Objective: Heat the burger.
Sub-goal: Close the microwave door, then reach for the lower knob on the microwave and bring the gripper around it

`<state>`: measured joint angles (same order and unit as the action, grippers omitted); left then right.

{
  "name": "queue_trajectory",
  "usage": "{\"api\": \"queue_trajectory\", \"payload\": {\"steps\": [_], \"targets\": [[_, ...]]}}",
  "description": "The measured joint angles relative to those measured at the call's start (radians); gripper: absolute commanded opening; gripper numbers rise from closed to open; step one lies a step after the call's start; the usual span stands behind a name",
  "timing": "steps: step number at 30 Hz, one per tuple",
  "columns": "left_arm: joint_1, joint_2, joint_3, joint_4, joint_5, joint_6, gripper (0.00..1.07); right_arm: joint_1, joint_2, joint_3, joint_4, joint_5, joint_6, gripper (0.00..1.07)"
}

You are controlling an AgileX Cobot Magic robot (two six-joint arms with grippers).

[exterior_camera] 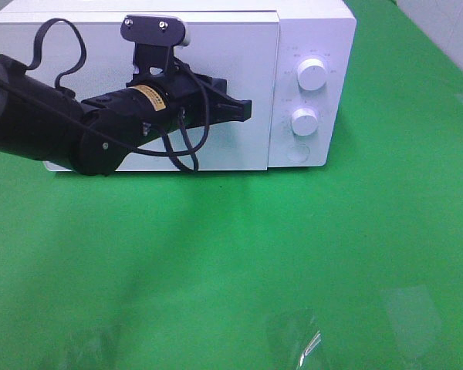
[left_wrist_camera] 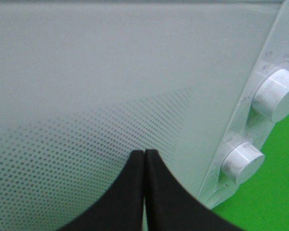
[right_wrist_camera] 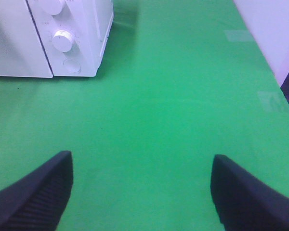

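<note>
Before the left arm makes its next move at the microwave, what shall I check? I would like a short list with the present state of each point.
1. Door fully closed: ok.
2. Left tool shut, in front of the door near the knobs: ok.
3. Left tool touching the door: cannot tell.
4. Right tool open, empty, over the table, away from the microwave: ok.
5. Burger in sight: not ok, no view shows it.
</note>
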<state>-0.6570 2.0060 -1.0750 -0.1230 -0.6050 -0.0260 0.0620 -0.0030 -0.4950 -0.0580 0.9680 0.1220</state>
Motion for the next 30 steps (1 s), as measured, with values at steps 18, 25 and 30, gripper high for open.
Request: {"api": "queue_trajectory", "payload": {"steps": [18, 25, 30], "targets": [[-0.042, -0.011, -0.052, -0.134, 0.145, 0.058, 0.0, 0.0, 0.0, 0.0, 0.0, 0.0, 0.0, 0.76], [-0.101, -0.108, 0.055, -0.144, 0.252, 0.058, 0.65, 0.0, 0.0, 0.0, 0.0, 0.0, 0.0, 0.76], [-0.114, -0.199, 0.11, -0.145, 0.487, 0.044, 1.01, 0.0, 0.0, 0.0, 0.0, 0.0, 0.0, 0.76]]}}
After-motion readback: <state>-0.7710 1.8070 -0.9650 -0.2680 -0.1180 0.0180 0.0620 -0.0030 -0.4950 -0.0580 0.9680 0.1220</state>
